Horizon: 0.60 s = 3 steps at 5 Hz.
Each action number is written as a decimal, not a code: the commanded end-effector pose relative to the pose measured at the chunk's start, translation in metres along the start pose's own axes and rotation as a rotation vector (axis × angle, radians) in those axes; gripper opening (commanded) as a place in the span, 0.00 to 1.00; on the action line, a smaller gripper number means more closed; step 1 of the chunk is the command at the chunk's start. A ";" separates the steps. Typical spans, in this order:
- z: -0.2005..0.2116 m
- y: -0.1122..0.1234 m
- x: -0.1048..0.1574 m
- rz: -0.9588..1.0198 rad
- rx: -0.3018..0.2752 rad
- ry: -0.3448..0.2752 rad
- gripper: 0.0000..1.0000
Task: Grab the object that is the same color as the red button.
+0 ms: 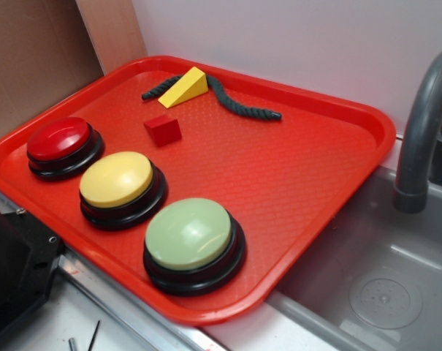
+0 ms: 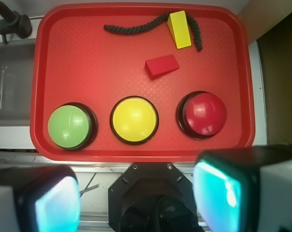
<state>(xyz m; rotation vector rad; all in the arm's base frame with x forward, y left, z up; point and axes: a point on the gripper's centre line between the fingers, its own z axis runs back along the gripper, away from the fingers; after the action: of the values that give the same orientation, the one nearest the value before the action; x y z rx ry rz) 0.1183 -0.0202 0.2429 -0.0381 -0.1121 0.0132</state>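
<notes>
A big red tray [image 1: 308,183] sits on the desk [image 1: 74,314], and everything is told from it here. Three round buttons stand in a row along the tray's near edge. The red button [image 1: 59,139] is at one end of the row, the yellow button [image 1: 116,178] is in the middle, and the pale green button [image 1: 188,233] is at the other end. Each one has a black ring base.

The small red block [image 1: 163,129] lies flat on the tray, farther in than the buttons. It sits between the red button and the yellow wedge [image 1: 185,88]. It touches none of them. In the wrist view the red block [image 2: 161,65] is just above the gap between the yellow button [image 2: 134,119] and the red button [image 2: 202,115].

The yellow wedge is near the tray's far edge. A dark rope [image 1: 235,102] lies there too, and the wedge sits across its middle, so the rope sticks out on both sides.

Past the tray's far corner there is a grey sink [image 1: 381,292] with a grey tap [image 1: 421,139] over it.

The pincer [image 2: 138,198] is off the tray, on the button side, well apart from the red block. Its two fingers [image 2: 218,193] are wide apart with nothing between them. They look blurry and glow a bit blue-green in the wrist view.
</notes>
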 end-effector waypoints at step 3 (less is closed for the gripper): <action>-0.020 0.005 0.021 0.184 0.003 0.042 1.00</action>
<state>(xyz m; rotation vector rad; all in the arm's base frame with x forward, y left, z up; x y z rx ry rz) 0.1419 -0.0159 0.2197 -0.0337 -0.0468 0.2039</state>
